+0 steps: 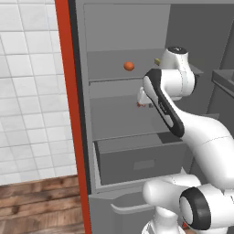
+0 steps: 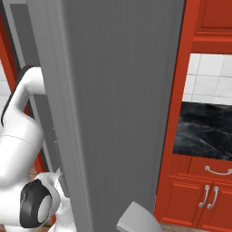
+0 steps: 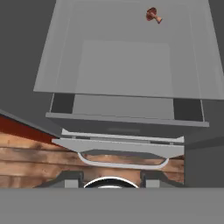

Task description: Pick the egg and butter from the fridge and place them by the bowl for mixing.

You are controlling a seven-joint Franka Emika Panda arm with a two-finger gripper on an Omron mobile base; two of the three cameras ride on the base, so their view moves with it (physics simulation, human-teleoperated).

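The fridge [image 1: 119, 41] stands open, and my arm [image 1: 167, 107] reaches in between its shelves. On the upper shelf lies the small orange-brown egg [image 1: 129, 66]. To its right, the pale butter [image 1: 157, 61] peeks out from behind my arm. In the hand view, my gripper [image 3: 111, 180] looks down on the middle shelf [image 3: 122, 57] and the grey drawer [image 3: 127, 120] below it. Its fingers stand apart with nothing between them. The bowl is out of view.
A small reddish-brown, mushroom-shaped item [image 3: 153, 15] lies on the middle shelf toward the back, also seen under my hand [image 1: 140, 104]. The grey fridge door [image 2: 122, 113] blocks most of the right base view. Red cabinets [image 2: 204, 195] stand to its right. A red frame [image 1: 68, 114] borders the fridge's left.
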